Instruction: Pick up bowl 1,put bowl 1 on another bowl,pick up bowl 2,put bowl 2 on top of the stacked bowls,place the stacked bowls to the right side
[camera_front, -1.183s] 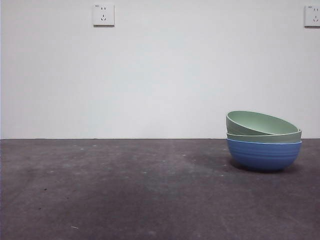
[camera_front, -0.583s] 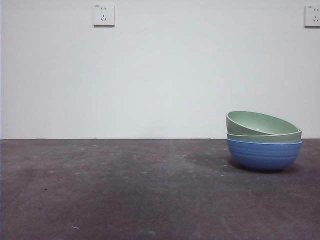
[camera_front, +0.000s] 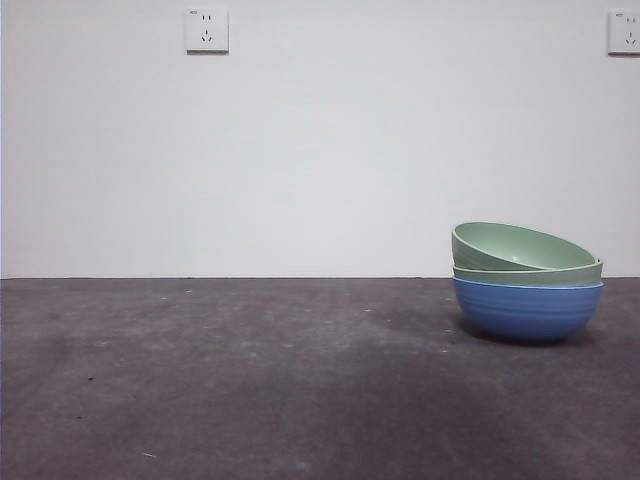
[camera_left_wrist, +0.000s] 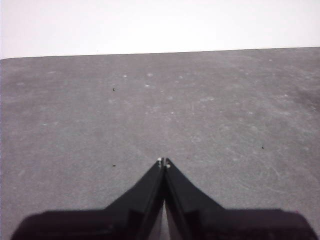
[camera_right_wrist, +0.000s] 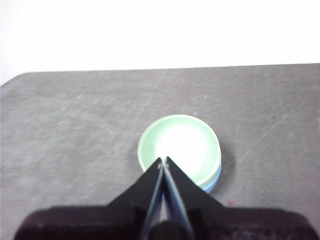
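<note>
The stacked bowls stand on the right of the table in the front view. The blue bowl (camera_front: 527, 311) is at the bottom, a pale green bowl (camera_front: 560, 274) nests in it, and a second pale green bowl (camera_front: 515, 247) lies tilted on top. From the right wrist view I look down into the top green bowl (camera_right_wrist: 182, 145), with a sliver of the blue bowl (camera_right_wrist: 212, 185) at its edge. My right gripper (camera_right_wrist: 164, 161) hangs shut and empty above the stack, apart from it. My left gripper (camera_left_wrist: 163, 161) is shut over bare table. Neither arm shows in the front view.
The dark grey table (camera_front: 250, 380) stretches left of the stack. A white wall with two sockets (camera_front: 206, 30) (camera_front: 624, 32) rises behind the table's far edge.
</note>
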